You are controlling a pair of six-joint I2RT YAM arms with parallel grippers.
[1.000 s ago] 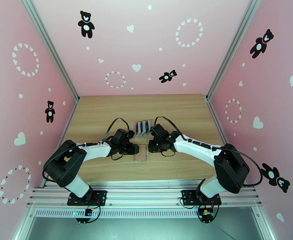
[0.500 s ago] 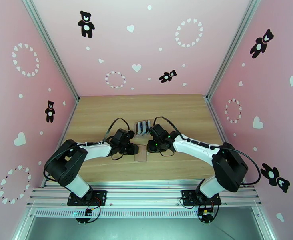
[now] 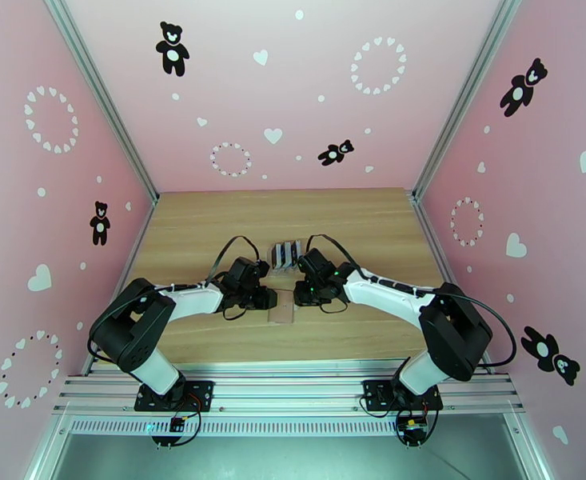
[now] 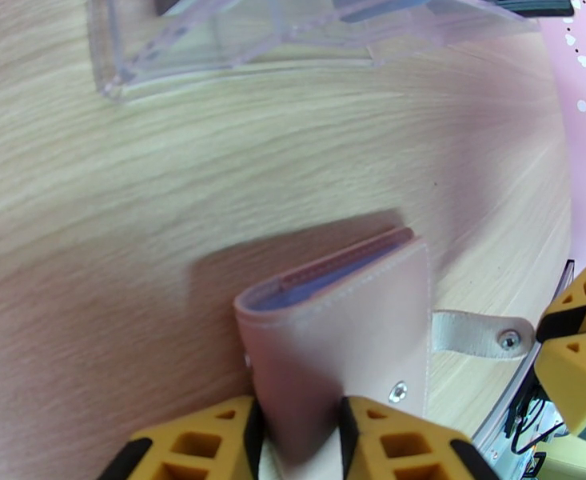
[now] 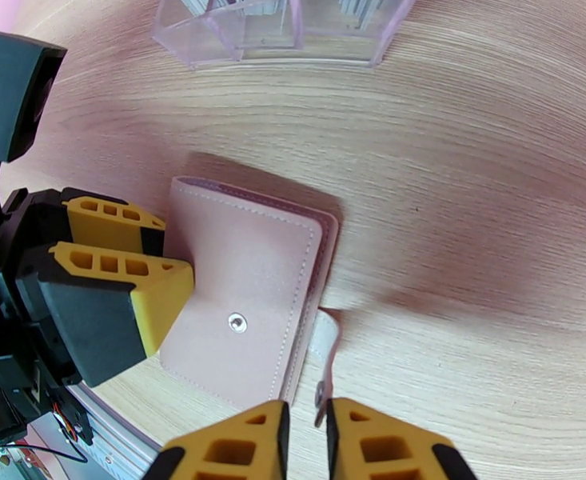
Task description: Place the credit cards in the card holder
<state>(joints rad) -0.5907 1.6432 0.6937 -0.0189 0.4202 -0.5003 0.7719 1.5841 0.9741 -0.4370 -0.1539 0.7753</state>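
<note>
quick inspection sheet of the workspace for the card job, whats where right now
surface: wooden table, no marks seen
job's things: card holder closed, snap tab undone; credit cards standing in a clear slotted stand
clutter: nothing seen
grippers: left gripper shut on the card holder's edge; right gripper has a finger on either side of the snap tab, pinch not certain
cables: black cables loop up from both wrists
surroundings: pink walls with bears and hearts; aluminium rail at the near edge

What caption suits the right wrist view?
Left jaws clamp the folded card holder; right jaws straddle its loose snap tab.
</note>
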